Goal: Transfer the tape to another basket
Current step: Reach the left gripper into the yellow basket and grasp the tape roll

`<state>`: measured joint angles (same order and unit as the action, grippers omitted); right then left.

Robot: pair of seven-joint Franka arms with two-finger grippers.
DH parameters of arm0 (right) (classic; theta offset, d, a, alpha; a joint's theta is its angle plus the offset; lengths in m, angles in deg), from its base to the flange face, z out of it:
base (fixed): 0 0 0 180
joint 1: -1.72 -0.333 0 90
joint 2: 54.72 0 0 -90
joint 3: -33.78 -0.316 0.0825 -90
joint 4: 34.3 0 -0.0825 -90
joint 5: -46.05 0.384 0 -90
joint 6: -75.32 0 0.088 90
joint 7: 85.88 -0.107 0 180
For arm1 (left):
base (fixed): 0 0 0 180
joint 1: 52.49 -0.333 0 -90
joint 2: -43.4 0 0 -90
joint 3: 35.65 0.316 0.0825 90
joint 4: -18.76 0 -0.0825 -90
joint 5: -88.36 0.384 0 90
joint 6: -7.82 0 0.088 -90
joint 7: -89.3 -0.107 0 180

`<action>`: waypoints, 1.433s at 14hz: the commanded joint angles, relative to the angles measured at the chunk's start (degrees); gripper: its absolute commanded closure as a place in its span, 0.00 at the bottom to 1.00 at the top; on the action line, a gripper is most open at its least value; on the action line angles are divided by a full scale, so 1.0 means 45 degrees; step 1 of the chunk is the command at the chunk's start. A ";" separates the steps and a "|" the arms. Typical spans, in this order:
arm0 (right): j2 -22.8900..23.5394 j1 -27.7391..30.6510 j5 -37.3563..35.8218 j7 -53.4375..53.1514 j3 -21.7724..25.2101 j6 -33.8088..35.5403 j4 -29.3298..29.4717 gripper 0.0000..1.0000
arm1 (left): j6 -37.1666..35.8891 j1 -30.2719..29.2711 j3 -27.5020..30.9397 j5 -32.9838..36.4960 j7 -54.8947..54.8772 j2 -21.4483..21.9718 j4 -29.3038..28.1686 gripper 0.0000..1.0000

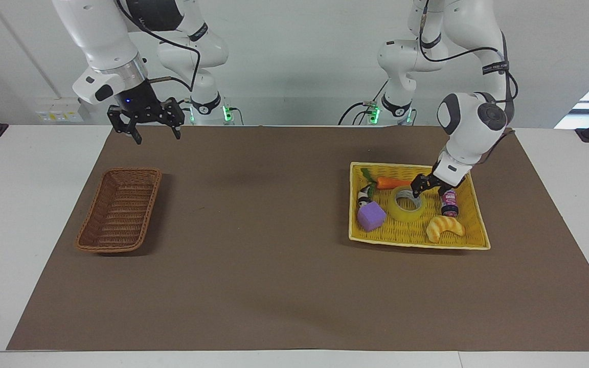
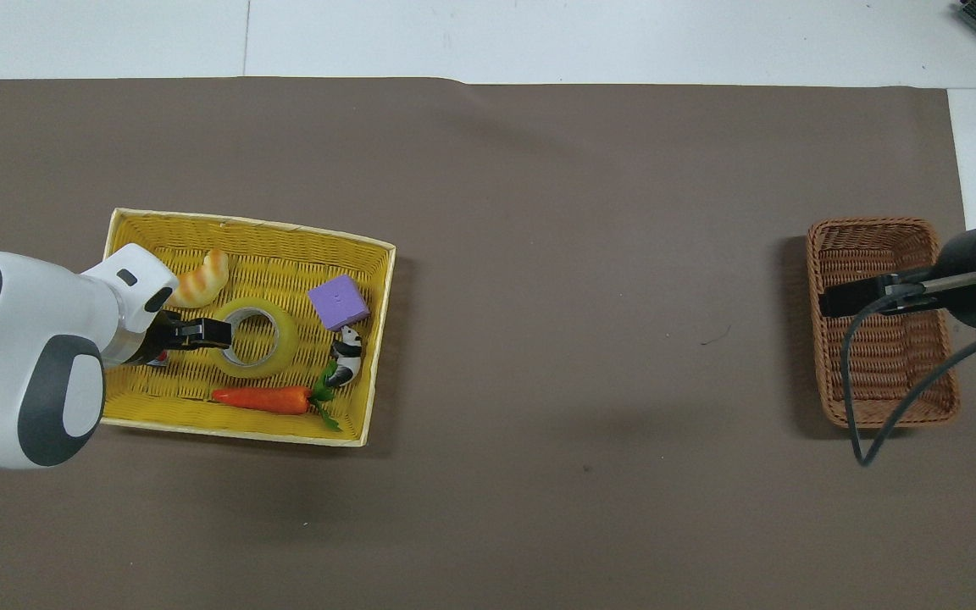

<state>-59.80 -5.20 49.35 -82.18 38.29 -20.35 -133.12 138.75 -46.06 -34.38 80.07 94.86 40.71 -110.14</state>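
Yellow wicker forms the wide basket (image 1: 471, 225) at the left arm's end of the table, and the tape (image 1: 408, 206) is seen lying flat in its middle, its pale core ring facing up. The left gripper (image 1: 424, 185) is held low over the rim of the roll on the side toward the small purple jar (image 1: 449, 202), with its fingers spread apart and nothing between them; whether a fingertip touches the roll cannot be told. Around the tape, inside the same basket, a toy carrot (image 1: 391, 182) is placed nearer to the robots, a croissant toy (image 1: 444, 227) farther from them, and a purple cube (image 1: 371, 215) with a panda figure (image 1: 363, 196) toward the middle of the table. The dark-brown woven basket (image 1: 119, 210) is set on the brown mat (image 1: 274, 255) at the right arm's end, well apart from the yellow one. The right gripper (image 1: 152, 130) is kept waiting in the air near the dark-brown basket, with its fingers apart and nothing held.
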 commanded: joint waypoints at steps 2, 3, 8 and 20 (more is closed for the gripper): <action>-0.0199 0.0012 0.0186 -0.0235 -0.0006 -0.0283 -0.0286 0.00 | 0.0805 0.0386 0.0108 -0.0326 0.0463 -0.0320 -0.0203 0.25; -0.0199 0.0013 0.0186 -0.0255 -0.0026 -0.0283 -0.0286 0.00 | 0.0786 0.0387 0.0108 -0.0326 0.0463 -0.0320 -0.0203 0.50; -0.0219 -0.0007 0.0186 -0.0255 -0.0026 -0.0263 -0.0306 0.00 | 0.0319 0.0407 0.0147 -0.0326 0.0873 -0.0300 -0.0164 1.00; -0.0238 -0.1098 0.1259 -0.2183 -0.0123 -0.0263 -0.0755 0.00 | -0.4912 -0.0060 0.0225 -0.0073 0.0932 -0.0261 0.3992 1.00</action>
<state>-59.82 -8.07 53.70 -87.75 38.06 -20.35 -134.67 121.67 -45.41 -33.61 79.57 98.52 39.18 -96.19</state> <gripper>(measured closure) 0.000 0.780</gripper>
